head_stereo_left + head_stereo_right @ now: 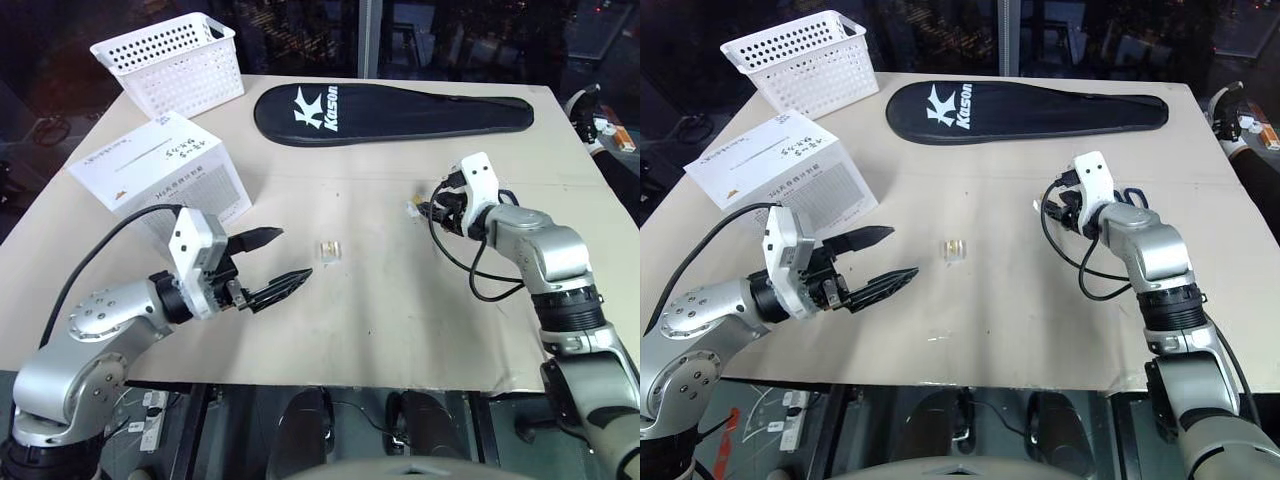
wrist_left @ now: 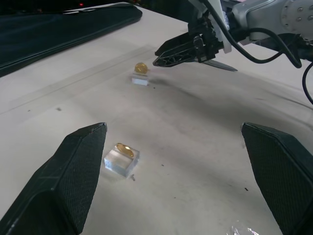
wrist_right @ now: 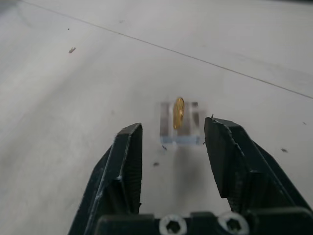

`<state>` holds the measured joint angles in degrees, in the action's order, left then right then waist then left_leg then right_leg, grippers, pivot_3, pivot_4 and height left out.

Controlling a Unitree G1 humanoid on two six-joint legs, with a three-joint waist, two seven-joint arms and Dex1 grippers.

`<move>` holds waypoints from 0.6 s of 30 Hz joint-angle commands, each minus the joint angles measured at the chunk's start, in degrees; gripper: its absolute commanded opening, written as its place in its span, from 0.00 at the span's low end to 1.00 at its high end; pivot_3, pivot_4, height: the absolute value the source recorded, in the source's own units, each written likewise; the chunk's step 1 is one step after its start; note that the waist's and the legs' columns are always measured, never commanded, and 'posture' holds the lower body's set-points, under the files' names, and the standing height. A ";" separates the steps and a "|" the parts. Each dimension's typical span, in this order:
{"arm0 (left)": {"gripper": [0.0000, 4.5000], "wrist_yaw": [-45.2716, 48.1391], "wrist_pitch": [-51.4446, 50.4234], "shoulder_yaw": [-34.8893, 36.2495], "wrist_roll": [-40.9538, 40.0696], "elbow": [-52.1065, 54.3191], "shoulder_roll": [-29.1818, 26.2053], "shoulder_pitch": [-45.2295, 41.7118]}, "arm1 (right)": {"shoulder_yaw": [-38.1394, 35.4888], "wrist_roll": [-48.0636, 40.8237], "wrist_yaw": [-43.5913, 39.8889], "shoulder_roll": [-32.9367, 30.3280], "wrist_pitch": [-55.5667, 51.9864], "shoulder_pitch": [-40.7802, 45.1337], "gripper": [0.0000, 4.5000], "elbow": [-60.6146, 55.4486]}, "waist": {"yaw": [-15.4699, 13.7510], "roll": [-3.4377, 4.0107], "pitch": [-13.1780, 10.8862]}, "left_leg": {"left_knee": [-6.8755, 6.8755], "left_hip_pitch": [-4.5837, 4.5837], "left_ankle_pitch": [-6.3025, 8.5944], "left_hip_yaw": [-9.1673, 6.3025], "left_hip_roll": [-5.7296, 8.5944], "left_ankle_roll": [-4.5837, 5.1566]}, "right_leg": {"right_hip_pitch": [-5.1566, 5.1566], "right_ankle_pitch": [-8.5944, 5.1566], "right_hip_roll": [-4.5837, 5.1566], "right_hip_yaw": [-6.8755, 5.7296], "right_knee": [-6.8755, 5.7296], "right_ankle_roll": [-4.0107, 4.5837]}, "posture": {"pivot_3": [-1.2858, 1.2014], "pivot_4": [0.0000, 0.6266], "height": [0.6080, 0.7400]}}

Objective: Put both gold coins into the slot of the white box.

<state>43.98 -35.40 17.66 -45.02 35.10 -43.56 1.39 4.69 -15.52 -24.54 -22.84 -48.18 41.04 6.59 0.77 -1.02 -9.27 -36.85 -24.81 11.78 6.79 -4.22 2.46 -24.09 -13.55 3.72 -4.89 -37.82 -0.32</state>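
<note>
The white box (image 1: 160, 175) stands at the table's left, with a thin slot (image 1: 138, 151) across its lettered top face. One gold coin (image 2: 124, 150) lies on a clear holder (image 1: 328, 250) at the table's middle, just ahead of my open left gripper (image 1: 275, 268), whose fingers (image 2: 78, 166) stand wide apart. The other gold coin (image 3: 179, 112) stands on edge in a second clear holder (image 3: 178, 128) at the right. My right gripper (image 3: 176, 126) points down at it, its jaws a narrow gap apart, tips just short of the holder, nothing between them.
A white perforated basket (image 1: 175, 60) stands at the far left corner behind the box. A long black racket cover (image 1: 390, 110) lies across the back of the table (image 1: 400, 330). A black cable loops beside the right arm.
</note>
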 commanded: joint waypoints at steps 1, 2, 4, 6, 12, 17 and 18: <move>1.00 -0.42 1.44 2.48 -0.51 2.71 -0.04 1.23 | 0.34 1.97 -0.51 0.45 2.83 2.51 0.31 2.57 | -0.01 0.00 0.00 | 0.00 0.00 0.00 0.00 0.00 0.00 | 0.00 0.01 0.00 0.00 0.00 0.02 | 0.52 0.24 1.00; 1.00 -0.47 1.55 2.76 -0.51 2.87 -0.11 1.67 | 0.46 2.25 -0.74 0.58 3.18 2.81 0.31 3.31 | 0.03 0.00 0.00 | 0.00 0.00 0.00 0.00 0.00 -0.01 | 0.00 0.01 0.00 0.00 0.00 0.03 | 0.52 0.24 1.00; 1.00 -0.50 1.77 3.21 -0.61 3.14 -0.21 2.41 | 0.58 2.74 -1.09 0.81 3.76 3.27 0.31 4.45 | 0.01 0.01 -0.01 | 0.00 -0.01 -0.01 -0.01 -0.01 -0.01 | -0.03 0.08 0.00 -0.01 -0.02 0.14 | 0.52 0.24 1.00; 1.00 -0.64 1.85 3.61 -0.77 3.50 -0.24 3.04 | 0.64 3.14 -1.31 1.09 4.31 3.82 0.31 5.67 | 0.05 0.01 -0.01 | 0.00 -0.01 -0.01 0.01 -0.01 -0.02 | -0.04 0.08 0.00 0.00 -0.02 0.15 | 0.52 0.24 1.00; 1.00 -1.28 1.76 4.43 -1.04 4.50 -0.09 4.28 | 0.35 4.44 -1.92 2.54 5.97 5.78 0.31 10.19 | 0.12 0.02 -0.01 | 0.01 0.00 -0.01 0.04 -0.02 -0.02 | -0.06 0.08 0.00 0.02 -0.04 0.14 | 0.52 0.24 1.00; 1.00 -1.81 1.70 4.69 -1.21 4.91 -0.17 4.67 | 0.18 5.03 -2.12 3.30 6.83 6.59 0.31 12.53 | 0.07 0.02 -0.01 | 0.01 -0.01 -0.01 0.05 -0.02 -0.02 | -0.06 0.09 0.00 0.03 -0.05 0.16 | 0.52 0.24 1.00; 1.00 -1.93 1.68 4.70 -1.25 4.98 -0.19 4.70 | 0.12 5.10 -2.16 3.41 6.90 6.67 0.31 12.82 | 0.08 0.02 -0.01 | 0.01 -0.01 -0.01 0.05 -0.02 -0.02 | -0.06 0.09 0.00 0.03 -0.04 0.16 | 0.52 0.24 1.00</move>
<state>42.19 -34.54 20.51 -45.20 37.72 -43.56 6.04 5.81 -10.63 -26.38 -19.44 -42.32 46.01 19.89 0.85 -1.00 -9.28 -36.84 -24.82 11.77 6.84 -4.24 2.44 -24.15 -13.46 3.73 -4.86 -37.87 -0.16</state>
